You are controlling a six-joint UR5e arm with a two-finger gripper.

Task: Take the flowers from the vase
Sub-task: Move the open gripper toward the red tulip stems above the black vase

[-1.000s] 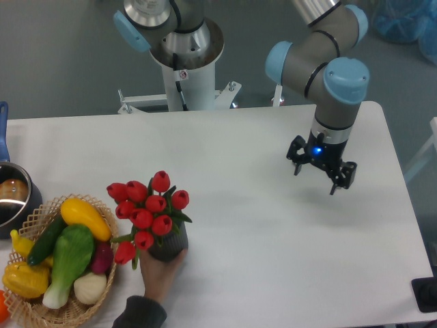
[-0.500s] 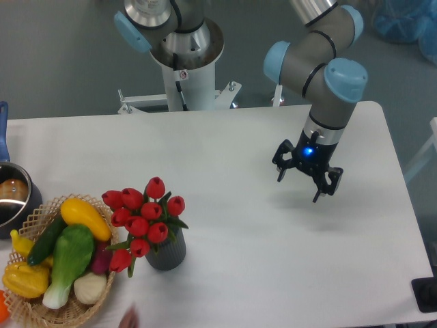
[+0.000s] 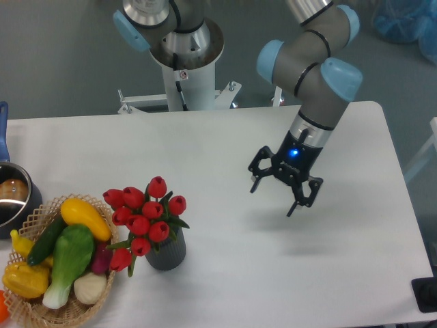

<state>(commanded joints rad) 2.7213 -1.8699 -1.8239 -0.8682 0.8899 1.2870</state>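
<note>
The flowers (image 3: 145,217), a bunch of red tulip buds with green stems and leaves, stand in the vase (image 3: 167,252), a short dark grey ribbed cylinder at the front left of the white table. My gripper (image 3: 274,197) hangs above the middle of the table, well to the right of the flowers and apart from them. Its fingers are spread open and hold nothing.
A woven wicker basket (image 3: 41,311) with toy vegetables sits just left of the vase, touching the flowers' side. A steel pot (image 3: 12,198) with a blue handle stands at the left edge. The robot base (image 3: 184,61) is behind the table.
A hand that held the vase has withdrawn out of view. My gripper has moved left and a little forward, toward the flowers, staying open.
</note>
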